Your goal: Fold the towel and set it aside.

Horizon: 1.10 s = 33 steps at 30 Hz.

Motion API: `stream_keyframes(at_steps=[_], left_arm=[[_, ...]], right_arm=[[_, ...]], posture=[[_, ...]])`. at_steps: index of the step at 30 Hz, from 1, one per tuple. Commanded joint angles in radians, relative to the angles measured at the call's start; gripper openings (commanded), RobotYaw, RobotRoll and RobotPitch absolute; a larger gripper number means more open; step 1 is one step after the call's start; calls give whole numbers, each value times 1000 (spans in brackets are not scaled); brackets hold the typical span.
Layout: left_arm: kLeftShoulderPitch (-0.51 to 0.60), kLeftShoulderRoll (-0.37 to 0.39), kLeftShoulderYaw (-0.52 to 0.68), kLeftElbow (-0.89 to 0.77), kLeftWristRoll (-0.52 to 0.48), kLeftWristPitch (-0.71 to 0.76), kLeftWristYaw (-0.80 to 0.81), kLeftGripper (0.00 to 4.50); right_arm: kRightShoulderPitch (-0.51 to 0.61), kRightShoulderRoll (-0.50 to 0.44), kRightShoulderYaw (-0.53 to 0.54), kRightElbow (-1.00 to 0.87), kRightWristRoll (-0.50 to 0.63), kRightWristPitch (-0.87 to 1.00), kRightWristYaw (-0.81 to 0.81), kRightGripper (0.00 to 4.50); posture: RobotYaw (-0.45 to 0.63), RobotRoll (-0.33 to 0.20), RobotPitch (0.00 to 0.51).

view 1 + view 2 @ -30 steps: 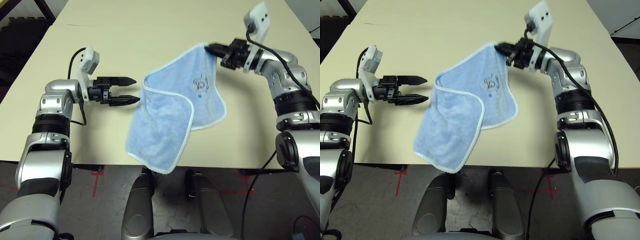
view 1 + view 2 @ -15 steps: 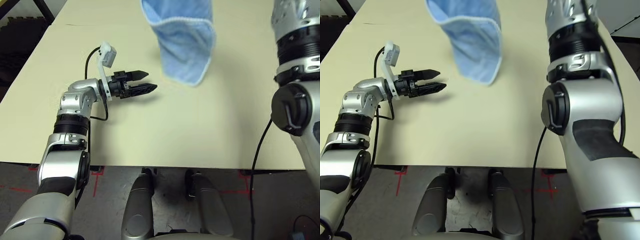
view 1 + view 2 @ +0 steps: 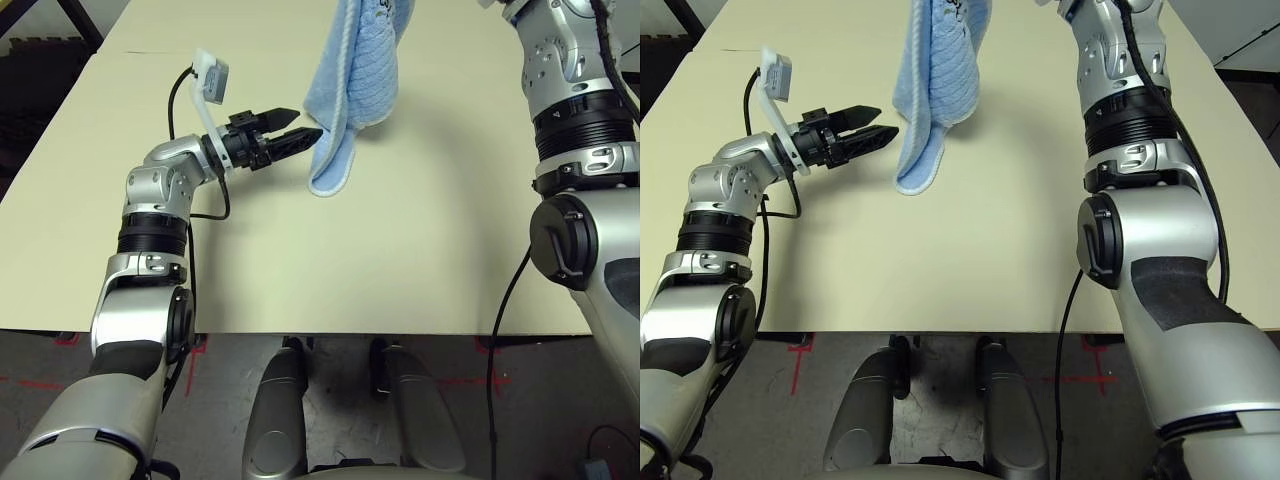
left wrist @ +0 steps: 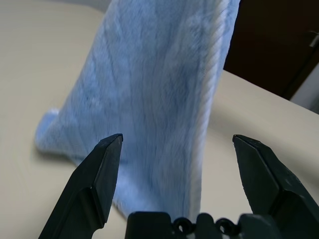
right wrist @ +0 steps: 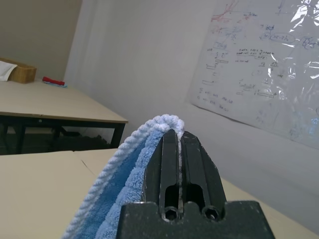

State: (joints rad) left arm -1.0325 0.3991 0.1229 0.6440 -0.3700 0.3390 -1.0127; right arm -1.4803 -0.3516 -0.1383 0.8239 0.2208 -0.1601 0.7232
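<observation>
While the right pincer (image 5: 178, 142) pinches the hanging towel (image 3: 355, 75), the left pincer (image 3: 300, 127) gapes beside it.

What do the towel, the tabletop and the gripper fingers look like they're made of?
The towel: soft light-blue terry, looped ribbed pile, white stitched edging; it hangs limp. The tabletop: smooth matte cream surface, probably laminate; no grain visible. The left gripper fingers: hard matte black, likely plastic, though coated metal can't be ruled out. The right gripper looks alike.
</observation>
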Motion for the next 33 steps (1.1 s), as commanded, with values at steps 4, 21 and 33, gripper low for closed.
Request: stream_keyframes(at_steps=[4, 21, 33], left_arm=[[10, -46, -67, -156, 68, -10, 128, 4500], [-8, 4, -126, 199, 297, -80, 410, 4500], [10, 104, -114, 198, 303, -66, 349, 4500]], right_arm=[[-3, 17, 10, 13, -6, 10, -7, 43], [-126, -117, -36, 184, -29, -68, -77, 43], [-97, -145, -43, 223, -45, -81, -90, 43]], posture=[[44, 0, 267], [17, 0, 271], [35, 0, 272]])
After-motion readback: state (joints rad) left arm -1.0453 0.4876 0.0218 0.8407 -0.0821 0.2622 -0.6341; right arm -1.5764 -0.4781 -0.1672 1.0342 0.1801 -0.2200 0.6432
